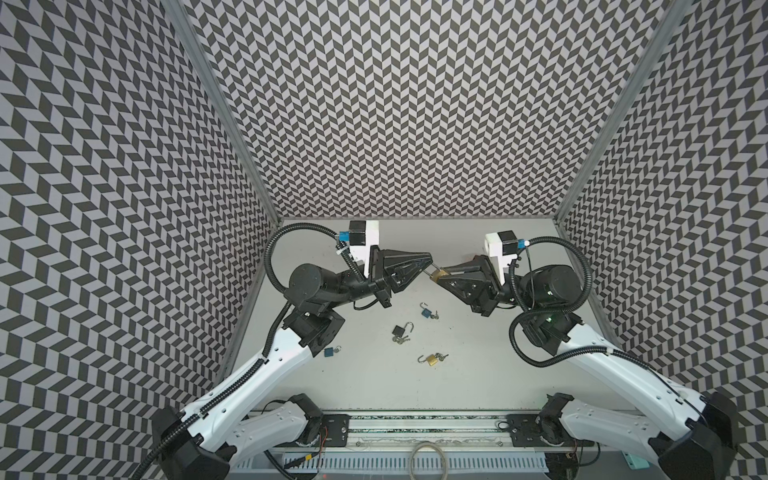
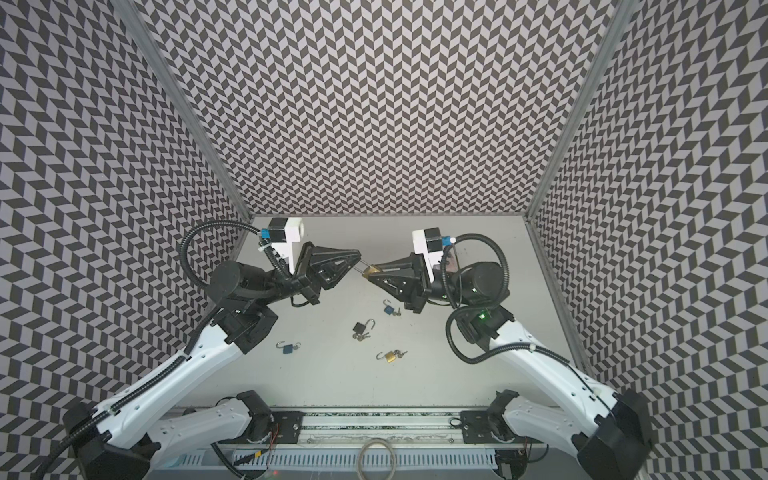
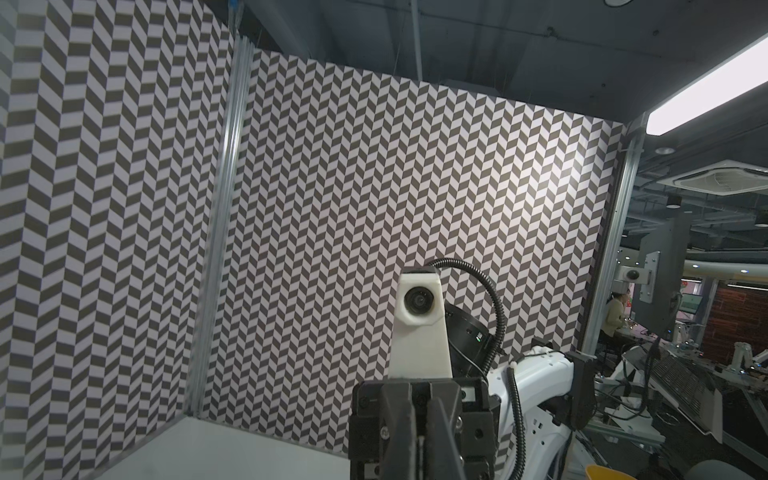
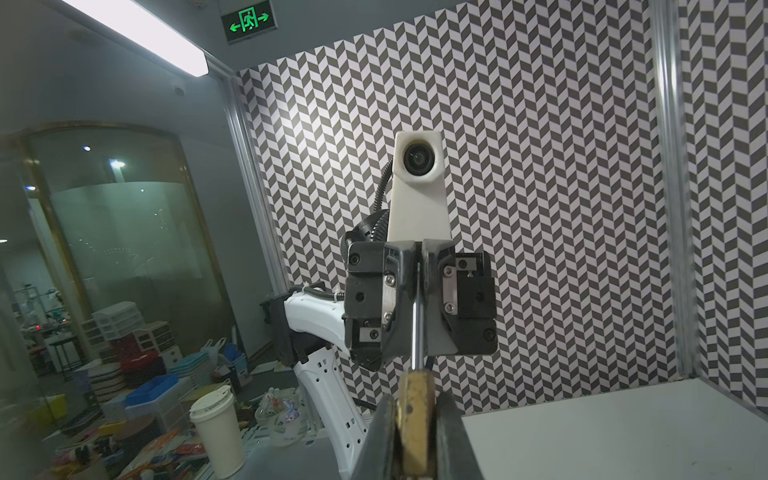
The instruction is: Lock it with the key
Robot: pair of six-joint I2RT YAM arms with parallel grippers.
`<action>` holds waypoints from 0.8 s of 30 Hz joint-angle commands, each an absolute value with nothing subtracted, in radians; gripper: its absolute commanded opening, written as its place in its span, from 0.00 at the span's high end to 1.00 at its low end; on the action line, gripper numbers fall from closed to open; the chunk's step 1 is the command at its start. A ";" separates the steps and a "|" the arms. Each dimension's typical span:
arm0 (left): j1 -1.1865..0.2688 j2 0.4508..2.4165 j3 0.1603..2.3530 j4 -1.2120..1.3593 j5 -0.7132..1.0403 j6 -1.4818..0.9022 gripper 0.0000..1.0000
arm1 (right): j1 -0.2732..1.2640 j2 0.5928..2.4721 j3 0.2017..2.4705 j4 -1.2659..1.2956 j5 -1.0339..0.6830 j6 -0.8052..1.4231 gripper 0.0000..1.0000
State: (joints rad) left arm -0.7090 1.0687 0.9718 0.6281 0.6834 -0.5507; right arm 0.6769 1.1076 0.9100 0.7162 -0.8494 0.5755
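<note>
Your right gripper [image 1: 444, 277] is clamped on the brass padlock [image 1: 439, 274] and holds it in the air over the far middle of the tabletop [image 1: 374, 382], a matte, pale grey surface. In the right wrist view you see the padlock's narrow edge between the black fingers [image 4: 384, 432]. It is a flat, squared block of dull yellow metal, mottled along that edge. From its top a slim, round, polished steel shackle [image 4: 417, 328] runs to your left gripper [image 1: 427, 260], whose wedge-shaped black jaws are pressed together on the shackle's end. The two grippers meet tip to tip, one to the left and one to the right of the lock. You cannot make out this padlock's key.

Nearer to you, four small padlocks lie flat on the tabletop with their hooked shackles swung open. A blue padlock [image 1: 425, 312] sits just right of centre. A black padlock [image 1: 399, 331] lies near it, with a bunch of silvery keys [image 1: 400, 340] touching it. A second brass padlock [image 1: 432, 360] is the nearest, and another blue padlock [image 2: 286, 348] lies at the left, by the left arm.
</note>
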 commanded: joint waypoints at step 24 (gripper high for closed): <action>-0.589 1.007 0.894 0.614 0.811 -0.654 1.00 | 0.696 0.999 0.819 0.707 -0.718 0.548 1.00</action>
State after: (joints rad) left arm -0.6022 1.0225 0.8680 0.6651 0.7753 -0.6540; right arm 0.6930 1.0397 0.8124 0.6277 -0.7506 0.5625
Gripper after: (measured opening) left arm 0.048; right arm 0.130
